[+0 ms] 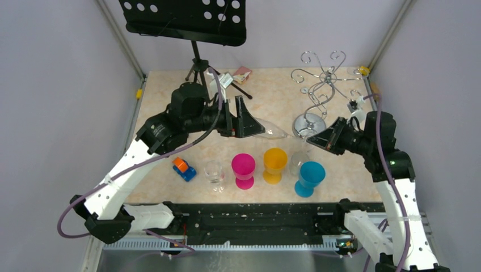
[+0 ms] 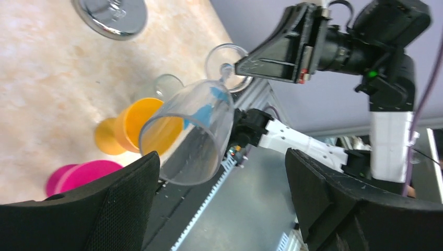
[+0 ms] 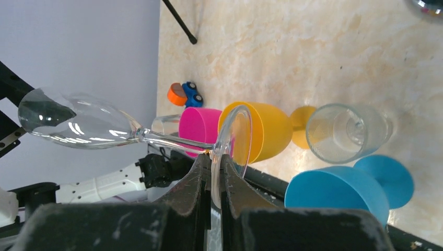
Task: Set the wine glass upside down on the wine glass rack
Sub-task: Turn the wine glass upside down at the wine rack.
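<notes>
1. Wine glass (image 1: 276, 134) lies level in the air, its long axis running across between the arms, bowl to the left. My right end effector (image 3: 215, 157) pinches its foot.
2. My left end effector (image 2: 222, 167) stands spread around the bowl without gripping it.
3. I judge the right arm nearer: the wine glass rack (image 1: 317, 90) stands just behind it.

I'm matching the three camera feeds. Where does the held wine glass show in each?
Top external: wine glass lying sideways at centre.
Left wrist: wine glass at centre, rim toward the camera.
Right wrist: wine glass with bowl at left, foot at centre.
Shared landmark: the orange goblet, in all three.
</notes>
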`<action>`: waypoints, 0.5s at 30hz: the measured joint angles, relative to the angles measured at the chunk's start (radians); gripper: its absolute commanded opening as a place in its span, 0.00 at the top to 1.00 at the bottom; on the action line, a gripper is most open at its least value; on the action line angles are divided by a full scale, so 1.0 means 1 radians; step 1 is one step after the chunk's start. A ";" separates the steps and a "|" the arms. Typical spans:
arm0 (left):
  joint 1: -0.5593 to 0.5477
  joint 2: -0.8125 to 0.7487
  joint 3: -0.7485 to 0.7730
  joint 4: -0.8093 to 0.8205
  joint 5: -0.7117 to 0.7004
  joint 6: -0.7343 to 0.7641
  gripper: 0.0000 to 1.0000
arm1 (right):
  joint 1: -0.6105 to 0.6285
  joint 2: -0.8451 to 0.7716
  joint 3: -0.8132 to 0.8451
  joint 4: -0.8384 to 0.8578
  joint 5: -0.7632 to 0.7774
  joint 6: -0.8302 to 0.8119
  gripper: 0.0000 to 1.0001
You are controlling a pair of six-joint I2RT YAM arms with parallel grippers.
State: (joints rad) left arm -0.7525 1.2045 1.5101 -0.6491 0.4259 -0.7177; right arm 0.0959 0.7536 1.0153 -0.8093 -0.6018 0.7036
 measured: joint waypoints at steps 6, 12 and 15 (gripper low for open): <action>0.000 -0.032 0.048 -0.173 -0.176 0.101 0.06 | 0.000 0.039 0.080 0.010 0.005 -0.051 1.00; 0.001 -0.038 0.050 -0.334 -0.323 0.164 0.06 | 0.000 0.047 0.090 0.005 -0.034 -0.090 1.00; 0.002 -0.045 0.050 -0.373 -0.364 0.180 0.06 | 0.000 0.065 0.110 -0.001 -0.077 -0.112 1.00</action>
State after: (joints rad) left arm -0.7502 1.1599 1.5597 -1.0218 0.0620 -0.5381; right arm 0.0956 0.8188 1.1252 -0.8104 -0.6785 0.5915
